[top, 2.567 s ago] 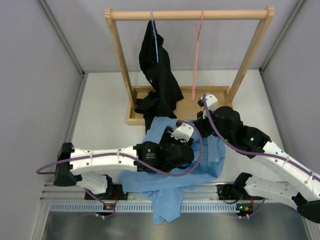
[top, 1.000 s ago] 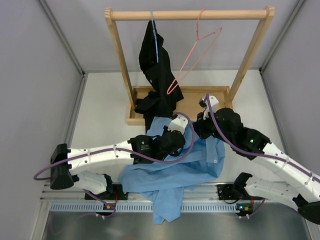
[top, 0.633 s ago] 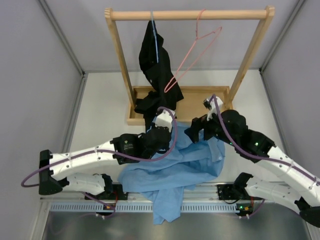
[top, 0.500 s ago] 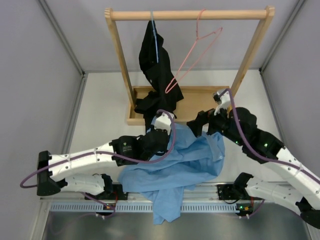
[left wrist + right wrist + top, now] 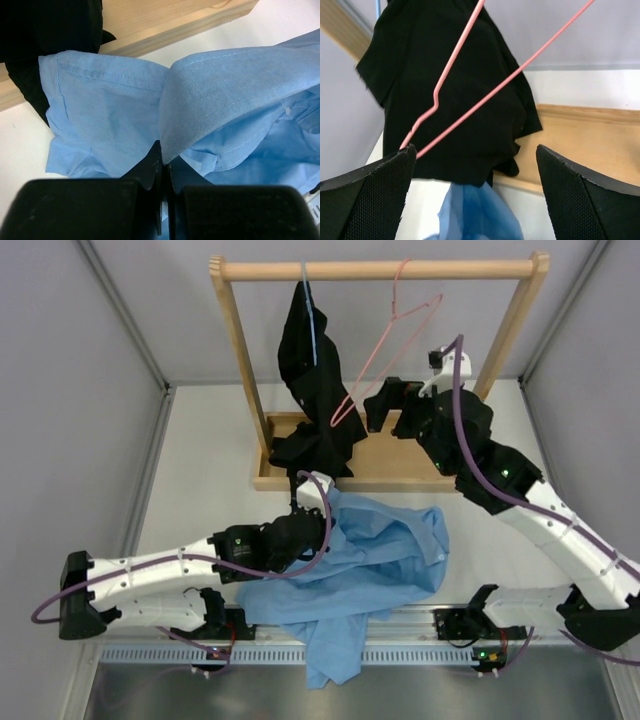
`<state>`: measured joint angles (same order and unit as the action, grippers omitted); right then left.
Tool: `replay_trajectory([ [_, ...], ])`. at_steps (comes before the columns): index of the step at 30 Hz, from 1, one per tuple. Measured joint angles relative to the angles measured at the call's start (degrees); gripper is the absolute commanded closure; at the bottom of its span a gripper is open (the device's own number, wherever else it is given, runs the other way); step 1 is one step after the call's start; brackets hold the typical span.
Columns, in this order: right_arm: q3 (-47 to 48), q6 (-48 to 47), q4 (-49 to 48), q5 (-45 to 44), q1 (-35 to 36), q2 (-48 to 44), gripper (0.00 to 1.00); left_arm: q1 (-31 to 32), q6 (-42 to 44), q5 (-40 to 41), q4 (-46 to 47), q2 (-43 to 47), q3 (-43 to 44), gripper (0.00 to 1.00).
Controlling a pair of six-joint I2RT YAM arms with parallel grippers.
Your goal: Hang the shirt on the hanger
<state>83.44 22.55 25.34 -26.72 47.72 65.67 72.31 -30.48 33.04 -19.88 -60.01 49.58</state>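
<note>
My left claw (image 5: 162, 156) is clamped shut on a fold of the shirt (image 5: 375, 560), the blue cloth pinched right between the tips (nothing else is in there). The shirt lies heaped on the table (image 5: 200, 460) in front of the wooden rack (image 5: 380, 270), its far edge just beside the black garment (image 5: 312, 360).

My right claw (image 5: 385, 408) is up by the rack, spread wide and holding nothing. The hanger (image 5: 387, 360) hangs by its hook from the top rail, tilted, and its lower corner sits just beside one of my fingers (image 5: 375, 195). Whether wire and finger touch, I cannot tell.

I judge the step in hand to be fetching the hanger: the shirt is held and the hanger is not yet grasped. The next move calls for closing the right claw squarely on that thin wire near the corner (it could easily slip aside). Then the hook has to be lifted clear of the rail and carried toward the cloth my left claw holds.
</note>
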Motion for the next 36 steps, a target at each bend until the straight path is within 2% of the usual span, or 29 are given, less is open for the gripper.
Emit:
replay_trajectory([
  [10,13.2,-4.2,-0.5,-7.3,-0.5,15.0,0.08,0.0,-1.4,-0.3,1.6,-2.7,-0.4,1.0],
  [15,14.4,-5.2,-0.6,-7.8,-0.9,17.4,0.1,0.0,-1.8,-0.7,1.9,-3.3,-1.0,1.0],
  [17,14.5,-5.5,-0.6,-8.0,-1.0,17.8,0.15,0.0,-2.1,-0.7,1.9,-3.3,-1.3,1.0],
  [19,14.6,-6.1,-0.8,-8.6,-1.3,18.1,0.25,0.0,-2.3,-0.7,1.9,-3.3,-1.4,1.0],
  [24,14.4,-8.0,-0.9,-12.9,-1.5,19.1,0.34,0.0,-2.4,-1.1,1.9,-3.6,-1.6,1.0],
  [28,10.1,-8.6,-1.5,-14.6,-2.0,17.1,0.57,0.0,-2.4,-1.1,1.9,-3.7,-2.0,1.0],
  [30,7.3,-9.0,-2.0,-14.6,-2.3,15.5,0.62,0.0,-2.4,-1.1,2.0,-3.9,-2.0,1.0],
  [31,6.2,-9.2,-2.1,-14.4,-2.6,14.8,0.71,0.0,-2.4,-1.2,2.1,-4.1,-2.0,1.0],
  [33,4.9,-9.7,-2.3,-14.0,-3.3,13.5,0.77,0.0,-2.4,-1.3,2.2,-4.7,-2.0,1.0],
  [34,4.5,-9.7,-2.6,-13.7,-3.8,13.0,0.83,0.0,-2.4,-1.4,2.2,-5.0,-2.0,1.0],
  [36,3.5,-10.0,-3.3,-12.9,-5.2,11.6,0.86,0.0,-2.4,-1.7,2.2,-5.4,-2.0,1.0],
])
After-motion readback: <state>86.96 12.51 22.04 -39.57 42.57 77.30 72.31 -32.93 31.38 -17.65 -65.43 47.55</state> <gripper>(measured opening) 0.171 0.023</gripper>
